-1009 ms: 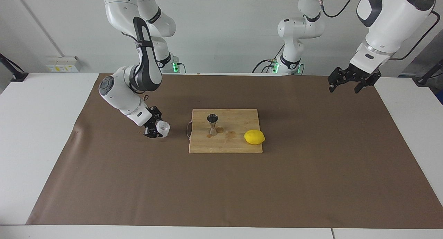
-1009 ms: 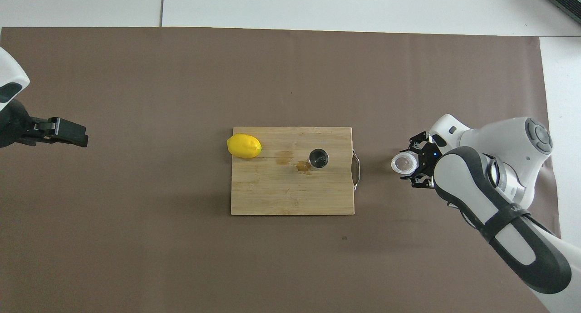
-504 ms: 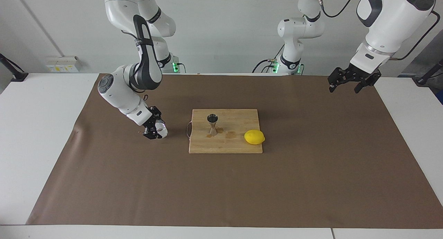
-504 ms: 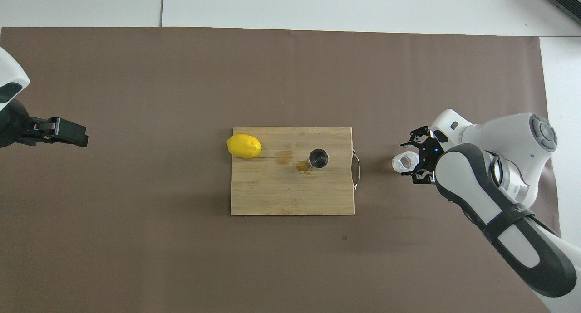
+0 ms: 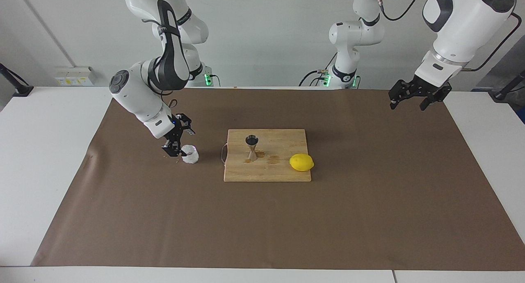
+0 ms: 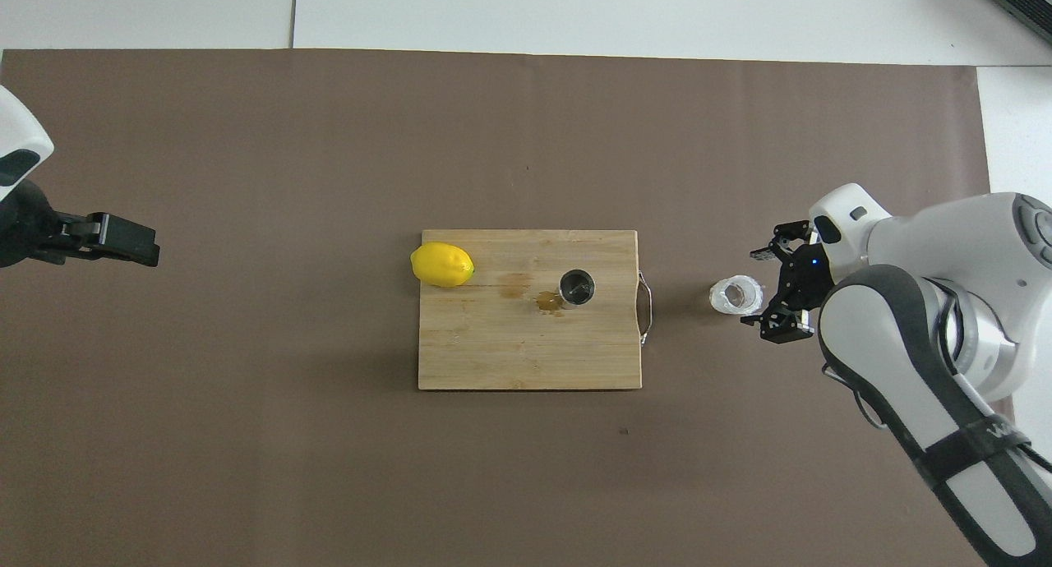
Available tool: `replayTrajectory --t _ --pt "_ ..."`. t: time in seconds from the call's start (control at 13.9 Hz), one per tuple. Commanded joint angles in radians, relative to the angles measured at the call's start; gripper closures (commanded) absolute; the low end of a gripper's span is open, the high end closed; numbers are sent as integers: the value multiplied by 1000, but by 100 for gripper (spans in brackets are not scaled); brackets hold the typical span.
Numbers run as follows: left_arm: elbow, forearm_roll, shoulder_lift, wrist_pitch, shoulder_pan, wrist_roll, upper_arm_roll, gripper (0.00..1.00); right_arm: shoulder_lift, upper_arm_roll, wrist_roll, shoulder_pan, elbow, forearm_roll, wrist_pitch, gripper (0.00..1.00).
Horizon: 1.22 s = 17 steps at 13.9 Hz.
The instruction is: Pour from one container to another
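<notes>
Right pincer [image 5: 181, 144] lifted off glass cup [image 5: 190, 154], spread wide, holding nothing

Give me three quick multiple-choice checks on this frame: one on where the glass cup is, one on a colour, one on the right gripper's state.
1. Where does the glass cup stand?
A. on the cutting board
B. on the brown mat, beside the board's handle end
C. in the left gripper

2. What colour is the lemon?
A. green
B. orange
C. yellow

3. What is the right gripper doing?
A. open, just above the cup
B. shut on the cup
C. shut on the jigger

Key:
1 B, the cup sits on the brown mat off the cutting board.
2 C, the lemon is plainly yellow.
3 A, its fingers are spread and nothing is between them; the jigger stands alone on the board, and the left gripper waits over the mat's left side.
</notes>
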Motion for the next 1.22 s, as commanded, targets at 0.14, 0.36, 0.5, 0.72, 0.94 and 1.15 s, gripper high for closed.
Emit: replayTrajectory --t 0.14,0.36,0.5,0.72,0.94,1.15 --pt "-9 -5 -16 -12 7 1 -3 0 -25 9 512 4 192 -220 -174 0" --pt "-9 -5 -16 -12 7 1 -3 0 -18 9 814 7 300 -283 -252 0" --pt "-11 -5 -17 -12 7 1 -3 0 -19 8 998 5 355 -296 -325 0" --pt "-9 -5 -17 -12 7 1 -3 0 -30 13 1342 7 406 -336 -344 0" --pt "-9 -5 -16 -13 7 1 -3 0 -93 8 1407 -2 406 -330 -399 0" --pt "-9 -5 -17 -13 7 1 -3 0 -111 5 1495 -4 427 -330 -454 0"
